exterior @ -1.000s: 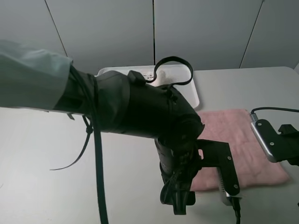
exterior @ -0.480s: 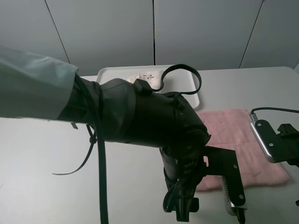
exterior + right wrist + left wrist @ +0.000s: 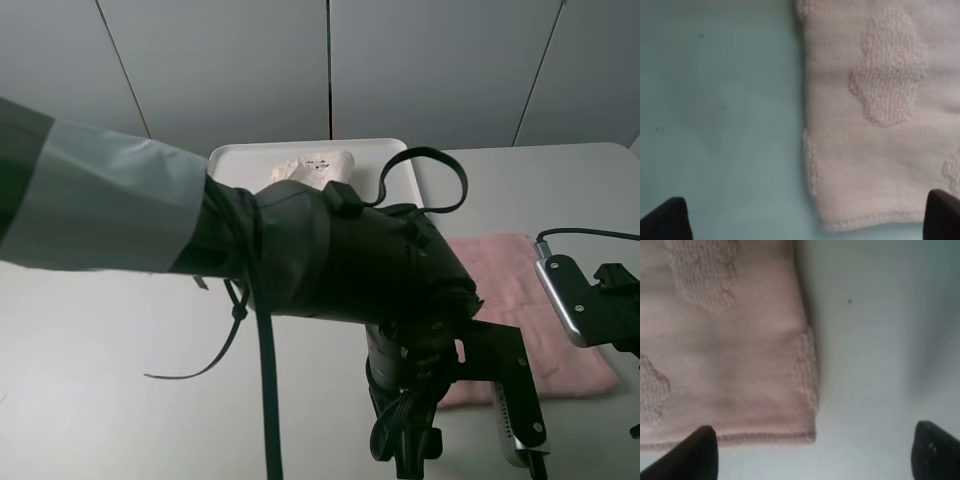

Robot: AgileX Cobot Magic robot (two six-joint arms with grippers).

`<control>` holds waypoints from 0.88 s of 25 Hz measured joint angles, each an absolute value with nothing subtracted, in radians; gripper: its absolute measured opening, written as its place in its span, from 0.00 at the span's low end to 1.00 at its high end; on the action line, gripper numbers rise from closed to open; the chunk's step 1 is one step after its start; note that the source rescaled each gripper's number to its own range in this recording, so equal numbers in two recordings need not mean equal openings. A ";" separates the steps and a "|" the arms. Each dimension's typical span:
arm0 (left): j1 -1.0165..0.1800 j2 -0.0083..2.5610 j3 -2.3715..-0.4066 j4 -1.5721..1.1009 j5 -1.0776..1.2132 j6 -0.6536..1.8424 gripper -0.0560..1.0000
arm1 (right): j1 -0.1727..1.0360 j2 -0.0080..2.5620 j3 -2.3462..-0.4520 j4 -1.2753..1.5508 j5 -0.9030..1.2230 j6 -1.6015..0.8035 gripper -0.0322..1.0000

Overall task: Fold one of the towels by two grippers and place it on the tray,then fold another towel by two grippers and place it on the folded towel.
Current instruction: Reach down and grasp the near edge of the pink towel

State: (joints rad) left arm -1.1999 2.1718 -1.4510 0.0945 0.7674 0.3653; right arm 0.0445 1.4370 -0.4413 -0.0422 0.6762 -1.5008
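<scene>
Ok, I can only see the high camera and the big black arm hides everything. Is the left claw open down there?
Observer: Yes. The left wrist view shows the left gripper with its fingertips wide apart and nothing held between them.
Operator: What is it looking at?
Observer: A corner of the pink towel, lying flat on the table, shows between the fingertips.
Operator: And the other claw?
Observer: The right wrist view shows the right gripper open too, with another corner of that towel between its fingertips.
</scene>
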 joint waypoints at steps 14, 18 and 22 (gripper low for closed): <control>-1.206 2.232 -1.511 0.083 0.847 0.365 0.99 | 0.045 1.437 -0.438 -0.060 0.642 -1.499 1.00; -1.213 2.239 -1.511 0.081 0.850 0.365 0.99 | 0.045 1.437 -0.438 -0.060 0.638 -1.499 1.00; -1.218 2.241 -1.511 0.077 0.850 0.365 0.99 | 0.045 1.437 -0.438 -0.060 0.638 -1.499 1.00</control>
State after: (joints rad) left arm -1.2184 2.2411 -1.5108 0.0768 0.8498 0.3655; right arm 0.0445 1.4370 -0.4382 -0.0596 0.6380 -1.4989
